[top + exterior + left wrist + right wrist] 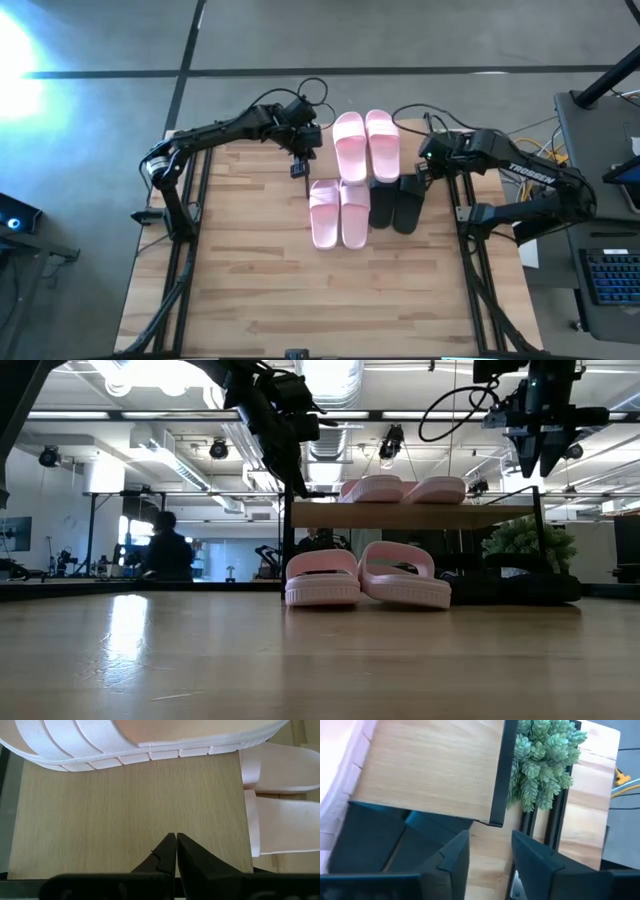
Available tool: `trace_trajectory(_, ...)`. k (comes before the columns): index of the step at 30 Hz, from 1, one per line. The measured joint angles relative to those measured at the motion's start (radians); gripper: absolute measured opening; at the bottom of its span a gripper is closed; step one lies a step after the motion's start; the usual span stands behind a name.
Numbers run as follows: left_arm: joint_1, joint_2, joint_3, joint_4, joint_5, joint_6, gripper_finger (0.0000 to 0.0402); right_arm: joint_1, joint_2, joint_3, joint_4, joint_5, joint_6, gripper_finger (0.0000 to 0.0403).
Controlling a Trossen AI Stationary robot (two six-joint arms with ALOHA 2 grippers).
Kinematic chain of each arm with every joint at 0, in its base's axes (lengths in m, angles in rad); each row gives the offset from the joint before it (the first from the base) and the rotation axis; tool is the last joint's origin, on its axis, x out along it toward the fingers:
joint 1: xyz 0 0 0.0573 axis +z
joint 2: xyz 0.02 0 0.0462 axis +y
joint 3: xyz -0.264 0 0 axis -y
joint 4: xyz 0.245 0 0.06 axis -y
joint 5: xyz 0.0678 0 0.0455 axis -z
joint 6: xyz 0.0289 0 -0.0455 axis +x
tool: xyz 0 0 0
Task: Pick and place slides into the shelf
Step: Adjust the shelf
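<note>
Light butcher-block tabletop (pixel 250 280) on a grey floor, with a big open workshop behind it where a person (pixel 165 550) sits. Two ribbed pink slides (pixel 366 142) lie on the shelf (pixel 420 515), a pale wood board on thin black legs; two more pink (pixel 365 575) and two black slides (pixel 395 203) sit underneath. Left gripper (pixel 176 851) is clenched empty over the board's bare end, right gripper (pixel 490 852) hangs parted, grasping nothing, above the shelf's corner near a fake green plant (pixel 542 760).

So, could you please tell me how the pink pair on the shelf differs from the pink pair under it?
The upper pink pair lies on the shelf top board; the lower pink pair stands on the table, heels poking out beneath it. The upper pair sits farther back. Both are light pink slides, side by side.
</note>
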State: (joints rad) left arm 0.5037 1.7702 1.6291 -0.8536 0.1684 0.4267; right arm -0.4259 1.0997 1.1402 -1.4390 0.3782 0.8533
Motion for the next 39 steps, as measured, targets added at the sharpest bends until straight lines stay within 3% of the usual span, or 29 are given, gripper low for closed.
trace_trajectory(7, 0.0, 0.0, 0.0, 0.0, -0.002, 0.0, 0.0, 0.0, 0.025, -0.012, 0.018, 0.046, -0.009, 0.0154)
trace_trajectory(16, 0.0, 0.0, 0.0, 0.002, -0.002, 0.0, 0.0, -0.033, 0.059, -0.024, 0.05, 0.071, -0.031, 0.0131)
trace_trajectory(28, 0.001, 0.0, 0.0, 0.005, -0.003, 0.0, 0.0, -0.143, 0.06, -0.05, 0.101, 0.004, -0.155, 0.0125)
trace_trajectory(39, 0.001, 0.0, 0.0, 0.005, -0.003, 0.0, 0.0, -0.145, 0.06, -0.065, 0.107, -0.038, -0.148, 0.006)
